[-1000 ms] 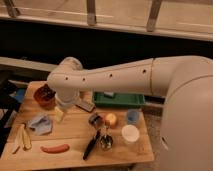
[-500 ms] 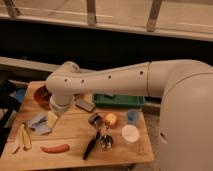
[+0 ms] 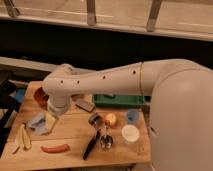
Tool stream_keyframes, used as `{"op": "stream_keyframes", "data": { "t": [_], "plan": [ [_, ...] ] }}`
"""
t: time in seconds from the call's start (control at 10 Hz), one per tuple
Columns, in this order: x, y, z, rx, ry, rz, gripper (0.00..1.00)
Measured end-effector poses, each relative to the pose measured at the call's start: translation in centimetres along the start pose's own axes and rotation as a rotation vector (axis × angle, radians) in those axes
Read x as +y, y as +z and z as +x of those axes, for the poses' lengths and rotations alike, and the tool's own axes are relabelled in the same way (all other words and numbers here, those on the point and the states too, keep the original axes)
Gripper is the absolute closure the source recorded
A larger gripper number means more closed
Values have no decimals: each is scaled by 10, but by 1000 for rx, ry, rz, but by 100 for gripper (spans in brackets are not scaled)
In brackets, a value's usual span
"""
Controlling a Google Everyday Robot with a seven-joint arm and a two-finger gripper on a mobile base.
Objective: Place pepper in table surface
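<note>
One big white arm (image 3: 110,80), smooth rounded shell, reaches from the right across the table's left half. Table (image 3: 70,132): light wood planks, rectangular. Green tray (image 3: 118,100): flat rectangle at the back edge. Gripper (image 3: 51,120) hangs below the wrist over the left side, just beside a crumpled blue cloth (image 3: 35,121); jaws spread wide, nothing in them. Black-handled utensil (image 3: 92,143) lies front-middle. Pepper (image 3: 55,148): slim, smooth, red-orange, flat on the wood near the front-left edge, apart from the gripper. White cup (image 3: 130,134) sits front-right, round yellow-orange fruit (image 3: 110,119) behind it. Versus a second ago: wrist swung left and lower; pepper hasn't moved.
</note>
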State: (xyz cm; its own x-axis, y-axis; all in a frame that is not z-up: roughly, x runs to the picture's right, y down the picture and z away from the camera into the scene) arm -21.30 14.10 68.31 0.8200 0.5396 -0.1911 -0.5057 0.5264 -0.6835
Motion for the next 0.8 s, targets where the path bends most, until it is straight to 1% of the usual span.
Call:
{"op": "stream_keyframes", "data": {
  "t": [0.1,0.3,0.5,0.6,0.7,0.8],
  "plan": [
    [3,15,1,13,-5,-13,20],
    [13,37,-1,25,-24,-28,20],
    [21,51,-4,25,-42,-40,20],
    [26,59,-5,24,-51,-53,20],
    [35,66,-7,21,-75,-75,20],
    [36,66,-7,19,-78,-77,20]
  ]
}}
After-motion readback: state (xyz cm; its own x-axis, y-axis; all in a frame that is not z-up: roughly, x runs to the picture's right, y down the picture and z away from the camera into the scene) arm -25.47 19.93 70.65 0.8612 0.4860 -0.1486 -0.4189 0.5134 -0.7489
